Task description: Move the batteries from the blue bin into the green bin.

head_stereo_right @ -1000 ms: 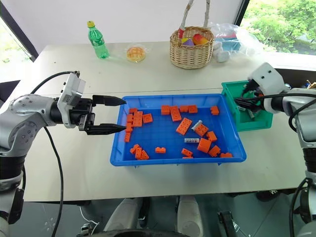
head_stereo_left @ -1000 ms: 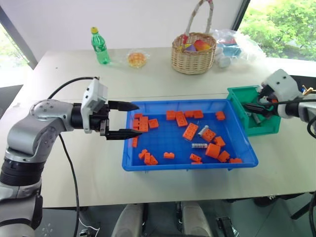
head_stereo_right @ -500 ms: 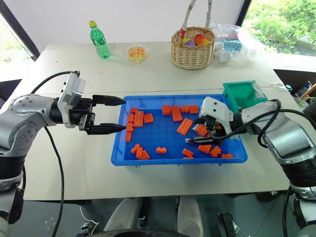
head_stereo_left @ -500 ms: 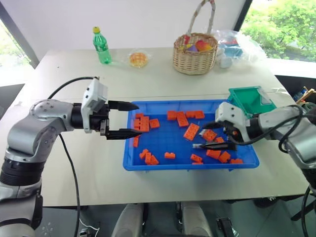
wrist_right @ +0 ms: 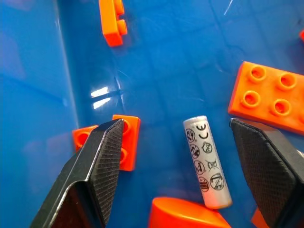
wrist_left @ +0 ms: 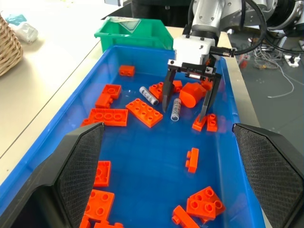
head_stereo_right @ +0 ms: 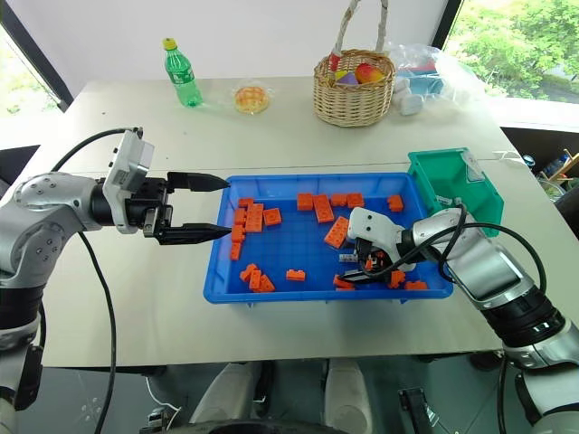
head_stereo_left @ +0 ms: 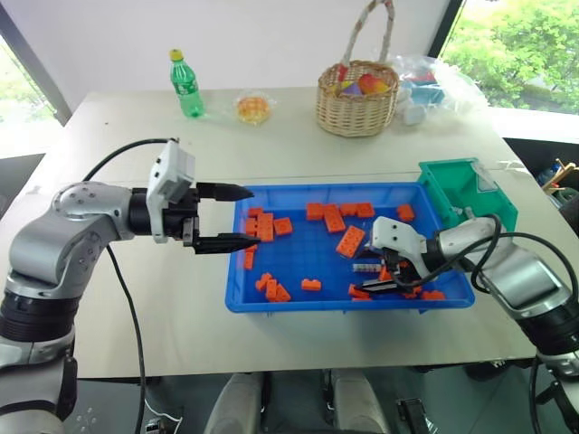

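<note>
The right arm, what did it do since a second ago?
The right gripper swung from the green bin into the blue bin, and now its open fingers straddle a battery lying there, nothing held. The left gripper, bricks and bins stayed put.

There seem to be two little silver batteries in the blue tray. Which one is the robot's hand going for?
The silver cylindrical battery lying between the right gripper's open black fingers, beside a rounded orange brick. The other silver battery lies outside the fingers, nearer the flat orange brick.
</note>
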Controlling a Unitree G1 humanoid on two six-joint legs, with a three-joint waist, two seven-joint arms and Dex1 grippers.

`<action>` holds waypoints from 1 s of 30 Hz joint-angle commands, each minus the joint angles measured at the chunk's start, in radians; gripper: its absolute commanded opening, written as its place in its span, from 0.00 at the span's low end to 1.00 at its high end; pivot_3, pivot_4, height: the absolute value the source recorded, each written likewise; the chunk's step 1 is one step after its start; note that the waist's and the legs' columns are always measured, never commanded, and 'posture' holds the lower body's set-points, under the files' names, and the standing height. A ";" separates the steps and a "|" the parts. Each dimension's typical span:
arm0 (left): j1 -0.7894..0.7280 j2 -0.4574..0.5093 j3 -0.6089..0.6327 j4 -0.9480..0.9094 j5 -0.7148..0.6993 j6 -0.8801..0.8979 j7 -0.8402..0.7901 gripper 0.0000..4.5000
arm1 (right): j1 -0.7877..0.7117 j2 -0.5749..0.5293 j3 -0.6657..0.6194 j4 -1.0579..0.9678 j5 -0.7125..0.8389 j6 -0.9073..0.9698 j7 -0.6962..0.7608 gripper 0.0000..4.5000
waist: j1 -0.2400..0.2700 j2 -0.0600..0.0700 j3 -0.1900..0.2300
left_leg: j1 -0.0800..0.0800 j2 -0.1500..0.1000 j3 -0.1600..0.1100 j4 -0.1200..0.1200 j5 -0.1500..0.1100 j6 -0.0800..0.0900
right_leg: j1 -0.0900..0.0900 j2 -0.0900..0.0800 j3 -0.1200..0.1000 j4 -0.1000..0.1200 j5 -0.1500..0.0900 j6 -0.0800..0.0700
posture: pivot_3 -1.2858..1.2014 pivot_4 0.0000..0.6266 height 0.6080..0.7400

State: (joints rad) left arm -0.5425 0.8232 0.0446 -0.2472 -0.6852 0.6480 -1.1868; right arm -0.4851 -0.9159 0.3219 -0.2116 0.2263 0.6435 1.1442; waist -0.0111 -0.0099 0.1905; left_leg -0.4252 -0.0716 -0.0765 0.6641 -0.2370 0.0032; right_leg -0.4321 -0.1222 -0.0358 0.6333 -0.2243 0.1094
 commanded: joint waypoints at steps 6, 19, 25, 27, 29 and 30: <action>-0.028 0.009 0.026 -0.004 -0.005 -0.011 -0.001 1.00 | -0.020 0.021 -0.038 -0.012 -0.025 0.030 -0.042 0.01 | 0.001 0.000 0.000 | 0.002 0.000 0.000 0.000 0.000 0.000 | 0.002 0.000 0.000 0.000 0.000 0.000 | 0.52 0.24 0.64; -0.059 -0.016 0.000 0.028 0.017 -0.028 -0.012 1.00 | -0.060 -0.003 -0.149 -0.141 0.113 0.242 -0.058 0.31 | 0.003 0.000 0.000 | 0.001 0.000 -0.001 0.000 0.000 0.000 | 0.001 0.000 -0.001 0.000 0.000 0.000 | 0.52 0.24 0.64; -0.069 -0.018 -0.001 0.030 0.021 -0.024 -0.017 1.00 | -0.035 -0.018 -0.107 -0.091 0.044 0.178 -0.089 0.52 | 0.002 0.000 0.000 | 0.001 0.000 -0.001 0.000 0.000 0.000 | 0.001 0.000 -0.001 0.000 0.000 0.000 | 0.52 0.24 0.64; -0.069 -0.016 -0.001 0.026 0.019 -0.022 -0.017 1.00 | -0.032 -0.010 -0.097 -0.050 0.022 0.156 -0.103 0.52 | 0.001 0.000 0.000 | 0.001 0.000 -0.001 0.000 0.000 0.000 | 0.001 0.000 -0.001 0.000 0.000 0.000 | 0.52 0.24 0.64; -0.068 -0.014 0.001 0.020 0.016 -0.018 -0.015 1.00 | -0.028 -0.006 -0.089 -0.018 0.004 0.132 -0.109 0.52 | 0.001 0.000 0.000 | 0.001 0.000 -0.001 0.000 0.000 0.000 | 0.001 0.000 -0.001 0.000 0.000 0.000 | 0.52 0.24 0.64; -0.070 -0.013 0.001 0.021 0.016 -0.017 -0.015 1.00 | -0.026 -0.006 -0.083 -0.005 -0.006 0.116 -0.109 0.52 | 0.001 0.000 0.000 | 0.001 0.000 -0.001 0.000 0.000 0.000 | 0.001 0.000 -0.001 0.000 0.000 0.000 | 0.52 0.24 0.64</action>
State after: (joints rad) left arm -0.5960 0.8032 0.0269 -0.2114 -0.6632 0.6407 -1.1977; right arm -0.5100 -0.9218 0.2385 -0.2187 0.2358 0.7909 1.0392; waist -0.0098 -0.0099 0.1906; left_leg -0.4246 -0.0720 -0.0774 0.6640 -0.2370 0.0032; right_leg -0.4311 -0.1223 -0.0363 0.6332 -0.2243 0.1094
